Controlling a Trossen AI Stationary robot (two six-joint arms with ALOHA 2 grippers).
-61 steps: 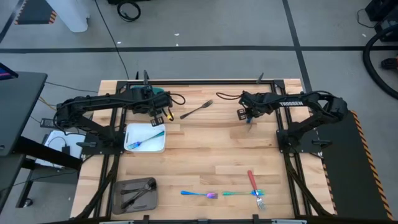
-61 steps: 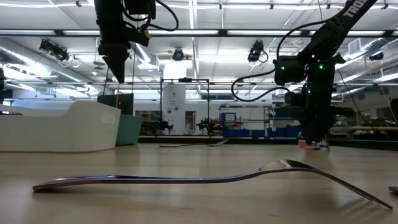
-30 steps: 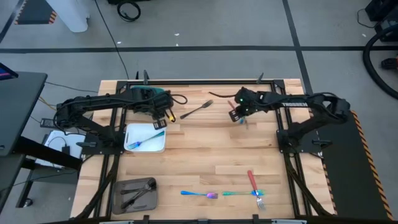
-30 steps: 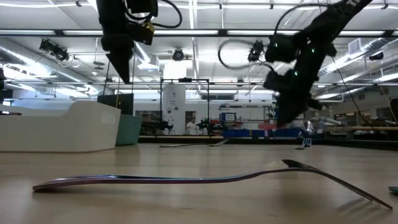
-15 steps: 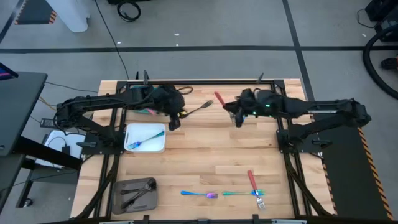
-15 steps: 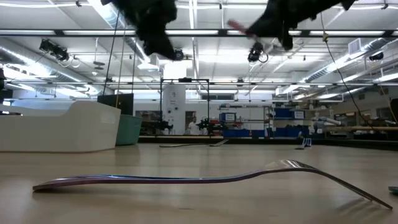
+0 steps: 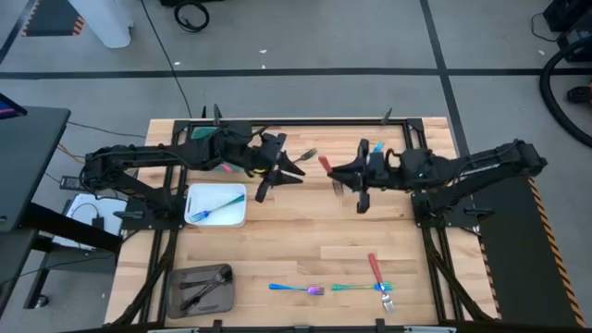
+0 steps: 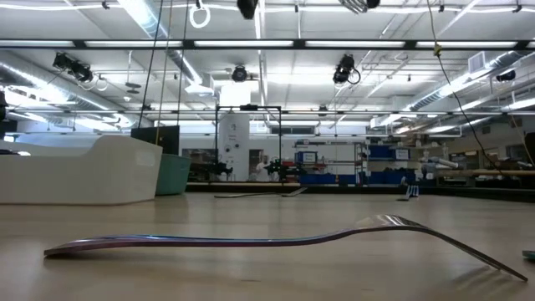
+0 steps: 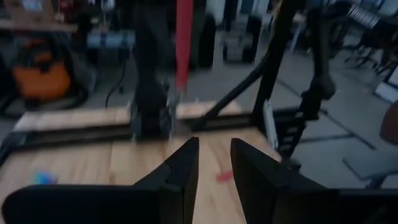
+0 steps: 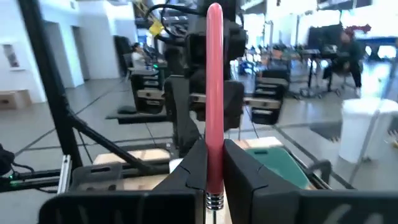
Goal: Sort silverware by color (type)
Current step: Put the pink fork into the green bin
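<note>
**Sorting roughly half done, 1 red piece in mid-air**

Between the right gripper's own fingers, the red-handled utensil was pinched partway along, its handle standing straight up from the pinch. From above, that gripper hung over the middle of the table's far half with the red handle poking out toward the left gripper. The left gripper faced it from close by, fingers set slightly apart with nothing between them, so this looked like a handover about to happen.

Near the left gripper, a dark fork lay unsorted on the wood. On its outer side, the white tray held 1 iridescent piece, and the teal tray sat mostly hidden under the left arm; its contents could not be made out.

Well away from both grippers, at the table's near edge, the grey tray already held dark utensils. Left unsorted at that edge were 2 iridescent pieces and another red-handled fork lying across 1 of them.

No brand, label or writing could be read in any view.
</note>
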